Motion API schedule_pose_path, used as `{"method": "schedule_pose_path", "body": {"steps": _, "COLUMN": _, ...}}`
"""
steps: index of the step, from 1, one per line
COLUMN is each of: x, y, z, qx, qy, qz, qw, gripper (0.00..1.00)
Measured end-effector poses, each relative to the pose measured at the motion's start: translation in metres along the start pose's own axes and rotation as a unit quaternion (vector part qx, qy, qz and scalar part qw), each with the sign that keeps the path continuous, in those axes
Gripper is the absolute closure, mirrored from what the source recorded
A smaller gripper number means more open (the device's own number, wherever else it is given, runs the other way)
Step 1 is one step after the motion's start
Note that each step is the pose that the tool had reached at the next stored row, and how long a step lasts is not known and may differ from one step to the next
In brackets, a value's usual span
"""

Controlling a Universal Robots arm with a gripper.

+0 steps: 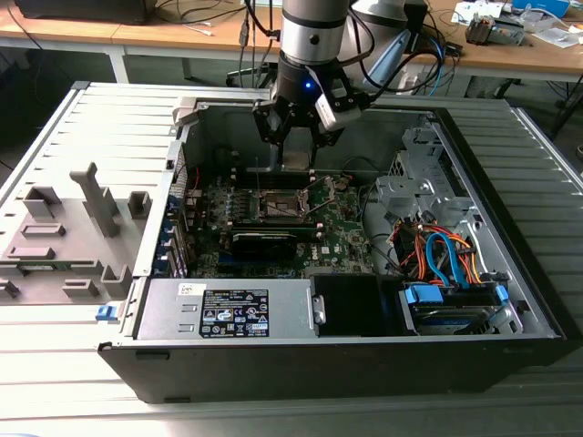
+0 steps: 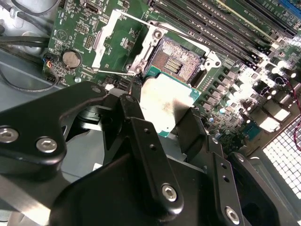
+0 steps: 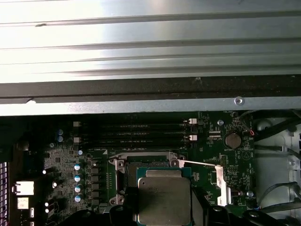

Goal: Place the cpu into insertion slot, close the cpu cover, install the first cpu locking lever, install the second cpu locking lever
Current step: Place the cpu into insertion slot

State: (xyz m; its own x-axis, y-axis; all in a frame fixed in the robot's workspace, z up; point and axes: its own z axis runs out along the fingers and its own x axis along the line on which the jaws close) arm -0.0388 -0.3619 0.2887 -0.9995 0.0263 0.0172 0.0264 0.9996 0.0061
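So, biggest thing first: a grey ribbed worktop (image 1: pixel 55 364) with an open computer case (image 1: pixel 319 369) lying on its side on it, lid off, guts showing. The arm (image 1: pixel 314 36) comes down into the case from above, over the far half of the green motherboard (image 1: pixel 342 228). At the end of it the hand (image 1: pixel 294 146) is clenched on the cpu (image 2: pixel 164 101), a finger on each of two opposite edges, silver top facing the wrist cameras. The chip looks about level.

The insertion slot (image 2: pixel 181 63) sits open on the board with its dark pin field bare, so nothing is seated yet. In both wrist views the cpu hangs above the board and overlaps only one side of the slot, so I'd say it's near but not lined up over it. The cpu cover (image 2: pixel 104 40) is flipped back beside the slot, on the coin cell battery (image 2: pixel 71 58) side. The thin locking levers (image 3: pixel 200 164) stick out loose, not hooked down.

My read: this is step one, placing the cpu, and it's in the approach part. Cover and both levers aren't done. What the move from here calls for, I reckon, is getting the chip square over the socket frame with corners matched. Then it wants a gentle, straight descent, since those pins won't forgive a tilted or sliding drop. The fingers also need to miss the raised cover and levers.
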Motion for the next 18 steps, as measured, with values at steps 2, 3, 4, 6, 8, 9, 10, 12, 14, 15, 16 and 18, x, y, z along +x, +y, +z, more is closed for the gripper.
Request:
{"method": "schedule_pose_path", "body": {"steps": 2, "x": 0.0, "y": -0.0001, "z": 0.0003, "qx": 0.0003, "qy": 0.0, "qz": 0.0, "qw": 1.0, "gripper": 0.45}}
{"method": "schedule_pose_path", "body": {"steps": 3, "x": 0.0, "y": -0.0001, "z": 0.0005, "qx": 0.0004, "qy": 0.0, "qz": 0.0, "qw": 1.0, "gripper": 0.45}}
{"method": "schedule_pose_path", "body": {"steps": 4, "x": 0.0, "y": -0.0001, "z": 0.0006, "qx": 0.0005, "qy": 0.0, "qz": 0.0, "qw": 1.0, "gripper": 0.45}}
{"method": "schedule_pose_path", "body": {"steps": 6, "x": 0.0, "y": -0.0002, "z": 0.0011, "qx": 0.001, "qy": 0.0, "qz": 0.0, "qw": 1.0, "gripper": 0.45}}
{"method": "schedule_pose_path", "body": {"steps": 8, "x": 0.0, "y": -0.0003, "z": 0.0015, "qx": 0.0013, "qy": 0.0, "qz": 0.0, "qw": 1.0, "gripper": 0.45}}
{"method": "schedule_pose_path", "body": {"steps": 9, "x": 0.0, "y": -0.0004, "z": 0.0019, "qx": 0.0017, "qy": -0.0001, "qz": 0.0, "qw": 1.0, "gripper": 0.45}}
{"method": "schedule_pose_path", "body": {"steps": 10, "x": 0.0, "y": -0.0005, "z": 0.002, "qx": 0.0018, "qy": 0.0, "qz": 0.0, "qw": 1.0, "gripper": 0.45}}
{"method": "schedule_pose_path", "body": {"steps": 12, "x": 0.0, "y": -0.0008, "z": 0.0023, "qx": 0.0019, "qy": -0.0001, "qz": 0.0, "qw": 1.0, "gripper": 0.45}}
{"method": "schedule_pose_path", "body": {"steps": 14, "x": 0.0, "y": -0.0014, "z": 0.0025, "qx": 0.0022, "qy": -0.0001, "qz": 0.0, "qw": 1.0, "gripper": 0.45}}
{"method": "schedule_pose_path", "body": {"steps": 15, "x": 0.0001, "y": -0.0018, "z": 0.0026, "qx": 0.0023, "qy": 0.0, "qz": 0.0, "qw": 1.0, "gripper": 0.45}}
{"method": "schedule_pose_path", "body": {"steps": 16, "x": 0.0001, "y": -0.0022, "z": 0.0027, "qx": 0.0024, "qy": -0.0001, "qz": 0.0, "qw": 1.0, "gripper": 0.45}}
{"method": "schedule_pose_path", "body": {"steps": 18, "x": 0.0002, "y": -0.0035, "z": 0.003, "qx": 0.0025, "qy": -0.0001, "qz": 0.0, "qw": 1.0, "gripper": 0.45}}
